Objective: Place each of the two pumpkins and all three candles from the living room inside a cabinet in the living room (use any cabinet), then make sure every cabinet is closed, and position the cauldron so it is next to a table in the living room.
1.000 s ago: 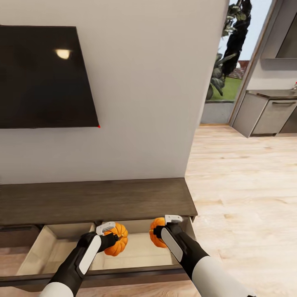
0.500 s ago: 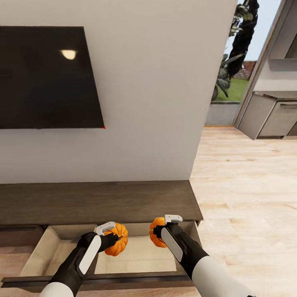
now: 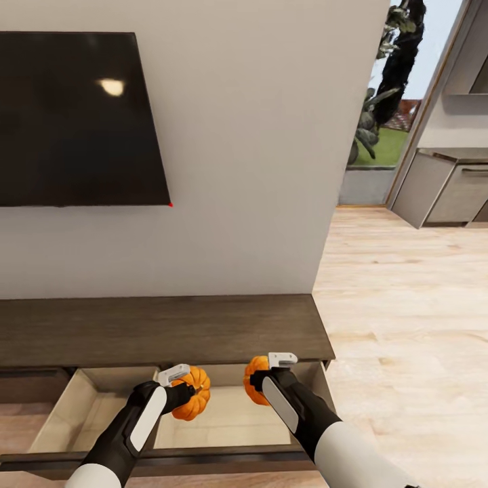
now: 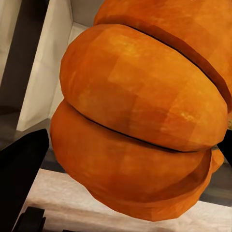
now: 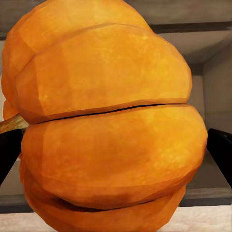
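Pumpkins sit pinched in both claws: left gripper (image 3: 184,390) clamps left pumpkin (image 3: 194,394), right gripper (image 3: 266,377) clamps right pumpkin (image 3: 256,381). Both hang over the cabinet's (image 3: 163,329) open drawer (image 3: 68,407), near its right end.

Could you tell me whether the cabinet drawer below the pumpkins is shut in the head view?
No, the cabinet drawer is pulled open, its pale interior showing beneath both pumpkins.
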Controlling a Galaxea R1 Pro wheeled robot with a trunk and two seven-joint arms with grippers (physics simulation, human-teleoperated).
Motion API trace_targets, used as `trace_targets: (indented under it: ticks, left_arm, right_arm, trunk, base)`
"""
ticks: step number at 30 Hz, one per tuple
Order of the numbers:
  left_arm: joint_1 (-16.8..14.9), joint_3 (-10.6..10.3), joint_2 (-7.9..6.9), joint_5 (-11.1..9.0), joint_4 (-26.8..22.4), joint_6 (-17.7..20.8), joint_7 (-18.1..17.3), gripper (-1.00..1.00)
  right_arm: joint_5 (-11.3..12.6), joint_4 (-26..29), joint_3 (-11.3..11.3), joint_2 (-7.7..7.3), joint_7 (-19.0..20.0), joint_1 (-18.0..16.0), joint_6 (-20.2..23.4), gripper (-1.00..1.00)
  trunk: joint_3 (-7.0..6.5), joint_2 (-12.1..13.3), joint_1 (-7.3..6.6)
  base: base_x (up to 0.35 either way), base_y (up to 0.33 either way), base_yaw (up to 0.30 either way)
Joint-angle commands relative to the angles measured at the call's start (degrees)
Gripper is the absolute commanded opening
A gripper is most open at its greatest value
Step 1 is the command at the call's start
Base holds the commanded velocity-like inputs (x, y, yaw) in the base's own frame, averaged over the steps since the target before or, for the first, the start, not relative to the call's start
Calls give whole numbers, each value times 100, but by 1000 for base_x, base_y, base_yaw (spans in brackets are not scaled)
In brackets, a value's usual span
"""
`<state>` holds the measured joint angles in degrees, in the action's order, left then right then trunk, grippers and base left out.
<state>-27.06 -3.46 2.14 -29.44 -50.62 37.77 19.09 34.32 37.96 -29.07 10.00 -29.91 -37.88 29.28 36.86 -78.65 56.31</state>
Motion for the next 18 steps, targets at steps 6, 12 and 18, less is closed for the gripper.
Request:
trace_targets:
  ticks: [6, 12, 18]
  left_arm:
    - [-1, -8, 15, 6, 0, -12, 7, -100]
    - [-1, -22, 116, 32, 0, -19, 37, -100]
    - [-1, -23, 160, 43, 7, -46, 50, -100]
  right_arm:
    - [49, 1, -10, 0, -11, -1, -8, -100]
    - [71, -6, -10, 0, -20, -1, -2, -100]
    - [74, -11, -10, 0, -23, -1, 3, -100]
  trunk:
    - [108, -242, 132]
    - [216, -483, 264]
    - [323, -724, 396]
  base:
    - [0, 0, 0]
    - [0, 0, 0]
    - [0, 0, 0]
